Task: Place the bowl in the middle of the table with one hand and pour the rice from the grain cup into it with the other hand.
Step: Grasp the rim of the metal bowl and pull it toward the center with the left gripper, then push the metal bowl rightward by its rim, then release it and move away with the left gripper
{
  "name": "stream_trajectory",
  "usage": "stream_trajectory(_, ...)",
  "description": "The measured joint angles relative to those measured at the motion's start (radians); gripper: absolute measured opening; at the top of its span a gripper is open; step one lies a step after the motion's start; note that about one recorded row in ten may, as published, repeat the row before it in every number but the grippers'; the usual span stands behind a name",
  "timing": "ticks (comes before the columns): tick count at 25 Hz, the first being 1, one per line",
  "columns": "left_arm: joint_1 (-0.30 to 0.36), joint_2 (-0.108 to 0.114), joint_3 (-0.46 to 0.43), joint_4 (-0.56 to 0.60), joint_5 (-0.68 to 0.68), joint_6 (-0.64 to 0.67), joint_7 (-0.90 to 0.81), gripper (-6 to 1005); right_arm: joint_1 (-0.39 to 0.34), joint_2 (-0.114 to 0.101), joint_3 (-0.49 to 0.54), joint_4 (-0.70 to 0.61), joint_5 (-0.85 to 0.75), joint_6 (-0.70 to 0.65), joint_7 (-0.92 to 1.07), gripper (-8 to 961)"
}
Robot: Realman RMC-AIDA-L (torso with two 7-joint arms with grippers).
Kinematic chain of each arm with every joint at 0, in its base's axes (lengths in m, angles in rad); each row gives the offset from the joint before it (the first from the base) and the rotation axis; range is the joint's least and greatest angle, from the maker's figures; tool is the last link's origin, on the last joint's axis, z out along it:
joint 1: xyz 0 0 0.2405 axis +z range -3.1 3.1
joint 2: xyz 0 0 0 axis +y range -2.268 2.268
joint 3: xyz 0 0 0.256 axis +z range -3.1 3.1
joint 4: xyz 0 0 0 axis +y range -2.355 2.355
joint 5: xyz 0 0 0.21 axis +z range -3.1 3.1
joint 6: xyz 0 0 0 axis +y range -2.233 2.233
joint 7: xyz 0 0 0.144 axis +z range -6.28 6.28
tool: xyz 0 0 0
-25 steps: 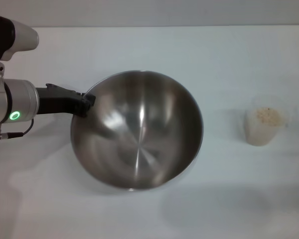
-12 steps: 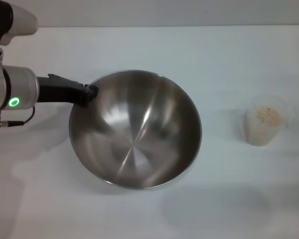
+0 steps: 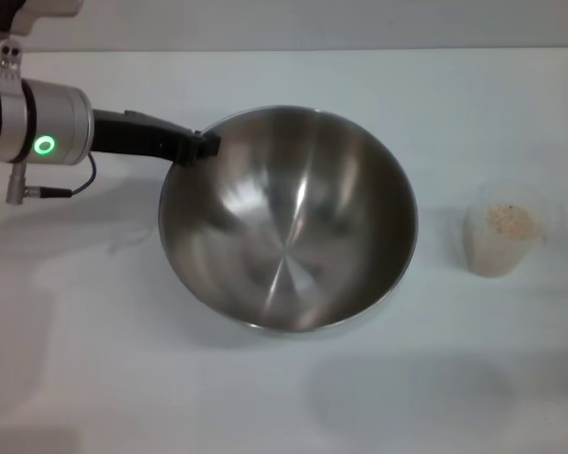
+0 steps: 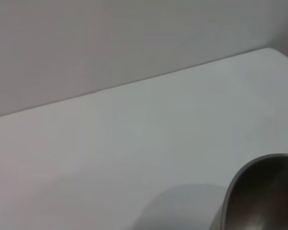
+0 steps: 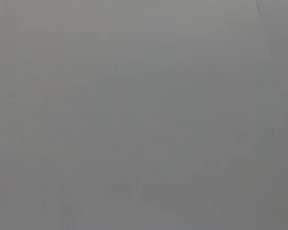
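Observation:
The large steel bowl [image 3: 289,222] is near the middle of the white table [image 3: 265,397], tilted with its left rim raised. My left gripper [image 3: 205,147] reaches in from the left and is shut on that rim. Part of the bowl's rim also shows in the left wrist view [image 4: 264,199]. The clear grain cup [image 3: 502,232] stands upright at the right, apart from the bowl, with beige rice [image 3: 507,219] inside. My right gripper is out of view; its wrist view shows only a plain grey surface.
The table's far edge [image 3: 360,49] meets a grey wall behind. A soft shadow [image 3: 407,397] lies on the tabletop in front of the bowl.
My left gripper has carried the bowl to the right and farther back across the table. The grain cup has not moved.

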Motion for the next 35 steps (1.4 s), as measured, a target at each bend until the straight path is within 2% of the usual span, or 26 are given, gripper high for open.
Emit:
stream_trajectory(4, -0.056, 0.0, -0.035, 0.069, -0.009, 0.014, 0.037, 56, -0.004, 0.0, -0.001, 0.004, -0.001, -0.001, 0.0, 832)
stream_trajectory(15, -0.129, -0.001, -0.036, 0.216, -0.001, 0.173, 0.062, 89, -0.012, 0.002, -0.013, 0.005, -0.003, -0.01, 0.001, 831)
stream_trajectory(34, -0.113, -0.002, -0.041, 0.23, -0.01, 0.208, 0.063, 145, -0.006, 0.0, -0.016, 0.003, -0.003, -0.011, 0.002, 829)
stream_trajectory(35, -0.108, -0.003, -0.04, 0.22, -0.011, 0.207, 0.063, 182, -0.006, 0.0, -0.016, 0.003, -0.003, -0.011, 0.002, 829)
